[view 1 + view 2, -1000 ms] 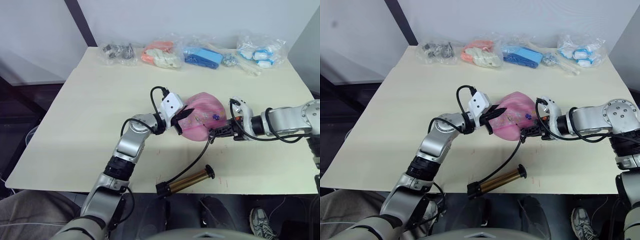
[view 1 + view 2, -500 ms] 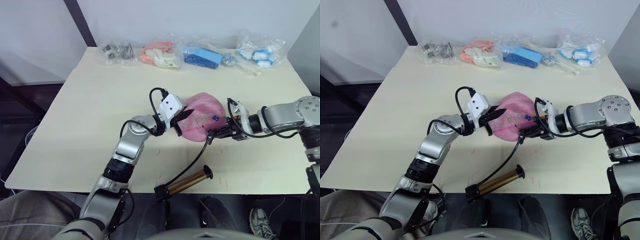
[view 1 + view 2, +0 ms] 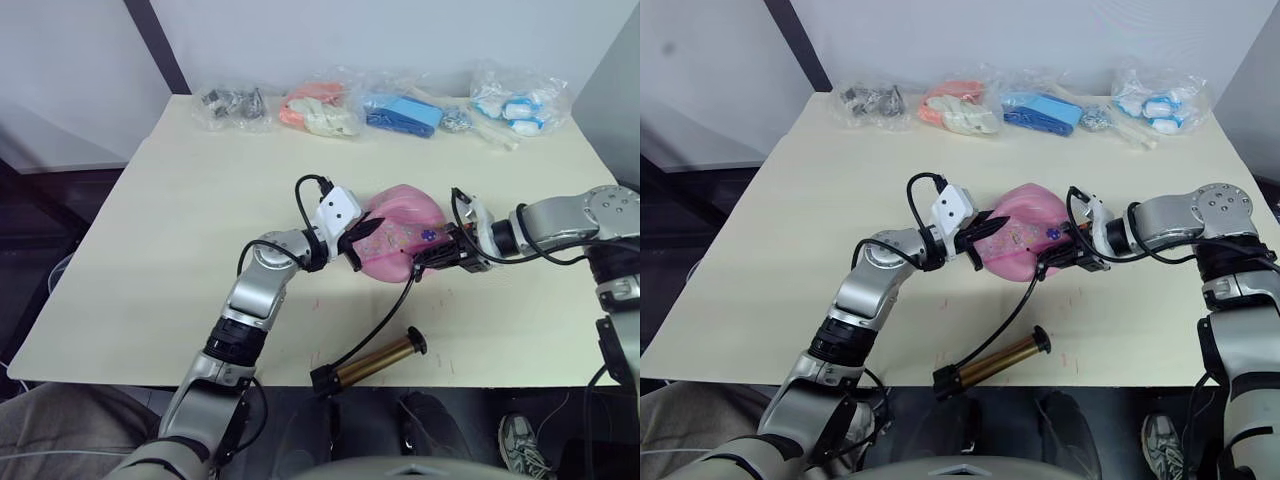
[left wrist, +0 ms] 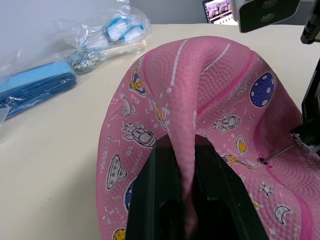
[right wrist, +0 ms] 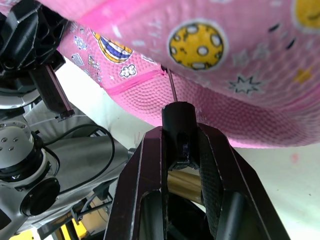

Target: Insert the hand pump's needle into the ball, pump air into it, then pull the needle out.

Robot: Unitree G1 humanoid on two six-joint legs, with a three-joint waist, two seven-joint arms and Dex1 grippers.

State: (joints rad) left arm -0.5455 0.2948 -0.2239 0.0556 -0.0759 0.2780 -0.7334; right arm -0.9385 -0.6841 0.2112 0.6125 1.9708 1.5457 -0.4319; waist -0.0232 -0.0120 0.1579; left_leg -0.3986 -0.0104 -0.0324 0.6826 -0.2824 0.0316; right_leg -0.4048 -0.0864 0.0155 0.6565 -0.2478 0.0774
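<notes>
Mid-desk, the left gripper [image 4: 192, 200] pinches a fold of the limp ball [image 3: 400, 235] steady while the right gripper [image 5: 181, 150], clamped on the needle [image 5: 171, 85] fitting, meets the valve.

1. I can't see the needle [image 5: 172, 86] tip; it vanishes into the ball [image 5: 210, 60].
2. The fold of the ball is visible between my left jaws.
3. The bags [image 3: 330, 105] at the counter's [image 3: 180, 230] far edge are plainly visible.

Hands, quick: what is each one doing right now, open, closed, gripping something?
Left hand: closed, pinching a fold of the ball.
Right hand: closed on the needle fitting.
</notes>
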